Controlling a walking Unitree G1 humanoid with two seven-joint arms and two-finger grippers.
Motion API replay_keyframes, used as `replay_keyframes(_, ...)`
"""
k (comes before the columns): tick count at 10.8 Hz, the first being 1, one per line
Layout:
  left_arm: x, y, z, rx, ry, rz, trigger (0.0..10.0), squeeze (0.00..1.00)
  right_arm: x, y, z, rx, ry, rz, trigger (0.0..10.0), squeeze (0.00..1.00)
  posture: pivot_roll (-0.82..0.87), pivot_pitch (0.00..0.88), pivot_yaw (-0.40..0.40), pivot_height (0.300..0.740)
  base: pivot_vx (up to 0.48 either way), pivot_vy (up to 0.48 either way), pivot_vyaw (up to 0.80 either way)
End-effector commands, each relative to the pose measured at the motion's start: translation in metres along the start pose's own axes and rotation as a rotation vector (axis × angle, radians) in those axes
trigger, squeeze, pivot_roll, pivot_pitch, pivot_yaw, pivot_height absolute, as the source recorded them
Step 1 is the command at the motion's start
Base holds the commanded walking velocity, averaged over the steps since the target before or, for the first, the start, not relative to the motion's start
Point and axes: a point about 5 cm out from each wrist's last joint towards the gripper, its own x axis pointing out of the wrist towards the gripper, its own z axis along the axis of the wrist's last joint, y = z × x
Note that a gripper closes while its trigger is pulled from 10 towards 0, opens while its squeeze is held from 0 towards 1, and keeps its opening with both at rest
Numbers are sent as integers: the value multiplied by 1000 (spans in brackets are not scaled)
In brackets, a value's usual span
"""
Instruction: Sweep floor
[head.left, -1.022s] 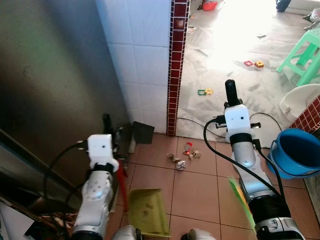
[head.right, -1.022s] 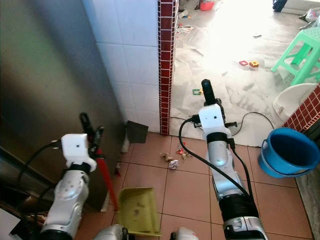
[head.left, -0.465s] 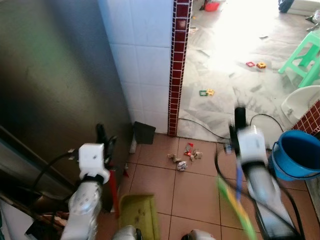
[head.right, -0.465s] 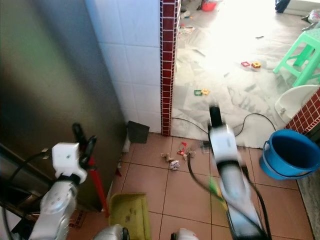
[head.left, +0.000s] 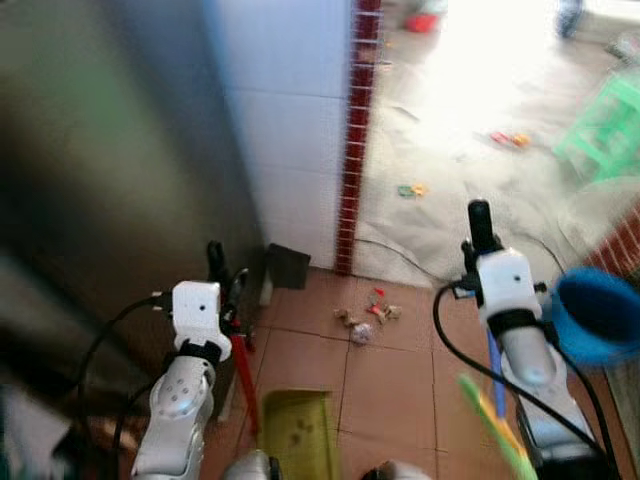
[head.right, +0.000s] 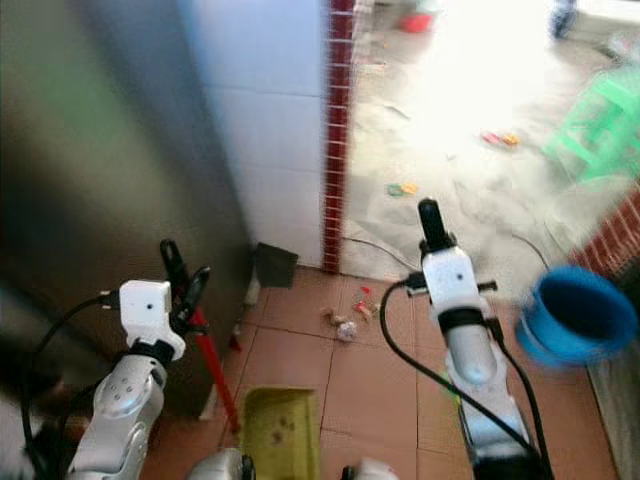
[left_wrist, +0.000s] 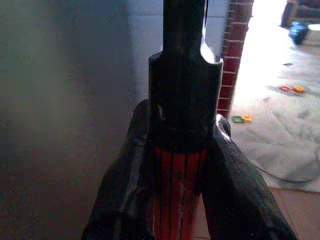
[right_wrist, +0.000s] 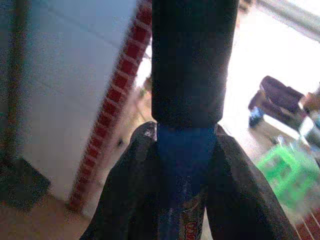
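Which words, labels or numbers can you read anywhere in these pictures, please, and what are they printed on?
No text reads clearly.
The label on the blue broom handle, clamped in the right gripper, shows a few orange letters that are too blurred and cut off to read.
The red dustpan handle in the left gripper bears no print.

A yellow-green dustpan (head.right: 280, 432) on a red handle (head.right: 212, 365) rests low at centre-left. The blue-handled broom (head.left: 495, 372) with green bristles (head.left: 492, 427) slants at lower right. Small litter scraps (head.left: 364, 318) lie mid-frame on terracotta tiles.
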Motion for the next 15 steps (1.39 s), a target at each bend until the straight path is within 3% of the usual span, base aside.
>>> replay_keyframes(1,7,-3,9,18,-41,-31,10000,0,13,0,24,-23,-93,11,10000,0,-128,0,15,740,0,0,800)
replay_keyframes(3,14,-6,14,23,-54,-52,10000,0,23,9,35,-39,-130,44,10000,0,-133,0,6,740,0,0,800)
replay_keyframes(6,12,4,10,-7,-31,-5,10000,0,21,18,20,77,-65,-18,10000,0,-122,0,75,740,0,0,267)
replay_keyframes(9,16,-4,9,-17,-25,-31,10000,0,23,25,15,103,-32,-23,10000,0,-126,0,81,740,0,0,-800)
replay_keyframes(15,22,-6,12,-96,-26,-29,10000,0,32,20,19,83,-48,-28,10000,0,-132,0,56,740,0,0,-800)
